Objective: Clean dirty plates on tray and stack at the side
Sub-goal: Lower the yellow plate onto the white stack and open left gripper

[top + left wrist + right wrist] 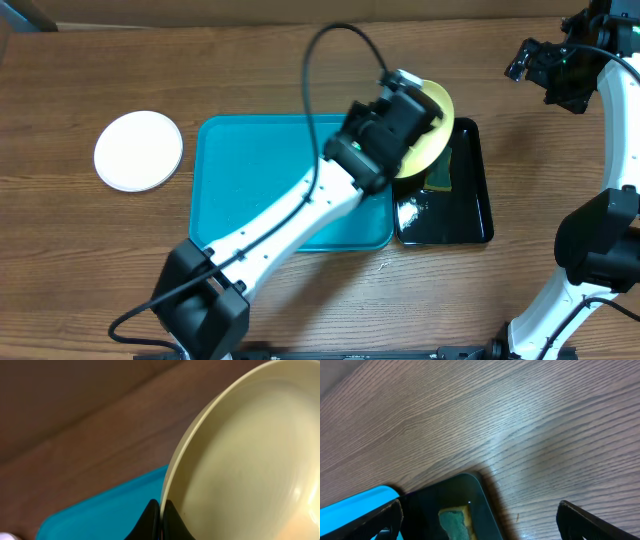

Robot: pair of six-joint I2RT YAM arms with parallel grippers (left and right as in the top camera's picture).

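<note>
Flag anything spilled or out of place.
A whitish splash lies in the black tray's near-left corner, and a few specks dot the table just in front; likely spilled cleaning liquid. Nothing else looks odd.

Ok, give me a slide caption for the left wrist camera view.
Left end effector shut on the rim of a pale yellow plate, blue tray and wooden table behind.

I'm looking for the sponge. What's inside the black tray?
A green sponge lies in the black tray, with a white patch at one corner. The yellow plate, held by the left claw, hides part of it from above.
</note>
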